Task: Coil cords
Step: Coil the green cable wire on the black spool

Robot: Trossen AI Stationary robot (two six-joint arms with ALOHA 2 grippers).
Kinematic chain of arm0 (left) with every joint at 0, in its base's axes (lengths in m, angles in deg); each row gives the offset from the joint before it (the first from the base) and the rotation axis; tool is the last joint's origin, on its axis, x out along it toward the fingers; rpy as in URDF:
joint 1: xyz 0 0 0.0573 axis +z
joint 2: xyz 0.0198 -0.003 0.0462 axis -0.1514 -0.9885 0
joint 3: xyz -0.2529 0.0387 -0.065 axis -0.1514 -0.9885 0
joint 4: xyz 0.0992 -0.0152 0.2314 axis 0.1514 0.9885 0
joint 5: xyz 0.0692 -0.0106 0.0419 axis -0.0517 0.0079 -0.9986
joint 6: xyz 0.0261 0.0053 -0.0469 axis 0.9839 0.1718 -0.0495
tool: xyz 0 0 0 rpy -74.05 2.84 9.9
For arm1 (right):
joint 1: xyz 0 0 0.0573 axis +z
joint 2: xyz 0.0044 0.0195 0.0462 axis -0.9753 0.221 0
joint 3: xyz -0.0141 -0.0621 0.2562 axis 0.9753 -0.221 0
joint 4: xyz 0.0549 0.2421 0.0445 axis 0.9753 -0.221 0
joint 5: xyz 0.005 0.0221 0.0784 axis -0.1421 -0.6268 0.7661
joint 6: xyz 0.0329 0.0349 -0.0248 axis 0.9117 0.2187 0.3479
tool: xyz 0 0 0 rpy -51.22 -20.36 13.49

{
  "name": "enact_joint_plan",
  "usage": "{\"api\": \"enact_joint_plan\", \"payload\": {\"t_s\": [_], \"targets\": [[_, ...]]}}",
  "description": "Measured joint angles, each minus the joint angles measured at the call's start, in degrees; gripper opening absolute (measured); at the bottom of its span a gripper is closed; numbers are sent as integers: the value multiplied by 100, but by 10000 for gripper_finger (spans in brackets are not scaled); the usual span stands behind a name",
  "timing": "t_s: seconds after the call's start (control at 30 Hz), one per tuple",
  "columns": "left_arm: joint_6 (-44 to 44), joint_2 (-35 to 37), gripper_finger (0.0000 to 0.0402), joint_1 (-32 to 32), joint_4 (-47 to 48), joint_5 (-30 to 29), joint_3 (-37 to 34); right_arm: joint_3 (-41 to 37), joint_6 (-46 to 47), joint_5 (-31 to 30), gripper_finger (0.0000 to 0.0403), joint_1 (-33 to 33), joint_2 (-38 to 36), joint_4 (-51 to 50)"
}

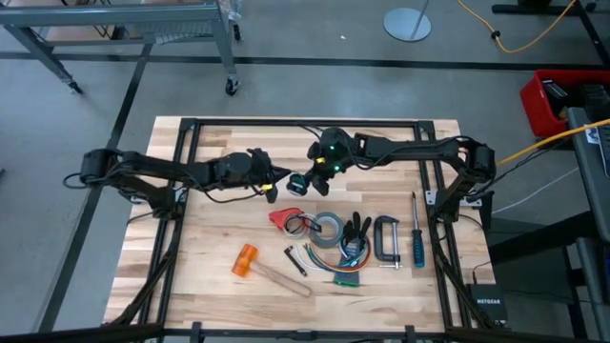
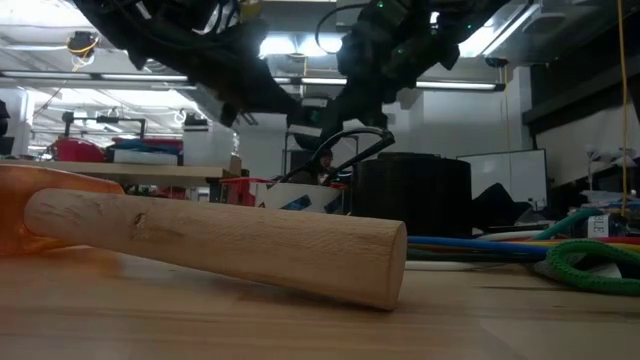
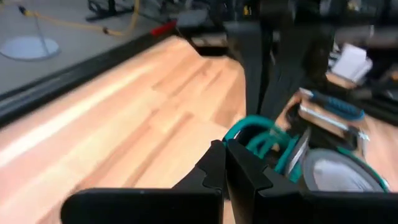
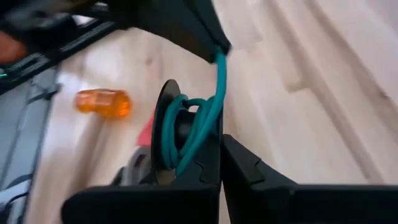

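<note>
A thin teal cord is wound in several turns on a small black reel. It is held above the table's middle, between my two grippers, and shows as a small dark and teal piece in the high view. My left gripper is shut on the cord's free stretch. My right gripper is shut at the coil. The coil also shows in the left wrist view. My left gripper pinches the cord's free stretch between its two fingertips, coming roughly level from the table's left. The cord runs fairly straight from them to the coil. My right gripper is shut on the reel's rim beside the coil's turns. Its fingers slant down from the right. The coil is lifted clear of the table.
On the near half lie a hammer with an orange head, a red-handled tool, a tape roll, a bundle of coloured wires, a C-clamp and a screwdriver. The hammer handle fills the low view.
</note>
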Motion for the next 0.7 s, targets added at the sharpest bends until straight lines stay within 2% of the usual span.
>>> {"api": "enact_joint_plan", "payload": {"t_s": [0.17, 0.47, 0.7], "targets": [[-171, 45, 1, 2, 292, 587, 0, -4, -212, 273, 3, 0, -4, 6], [-440, 45, 1, -10, 345, 1270, 0, -6, -924, 630, 3, 6, -4, 18], [-350, 45, 1, -15, 328, 1374, 0, -6, -1233, 875, 3, 6, -4, 40]]}}
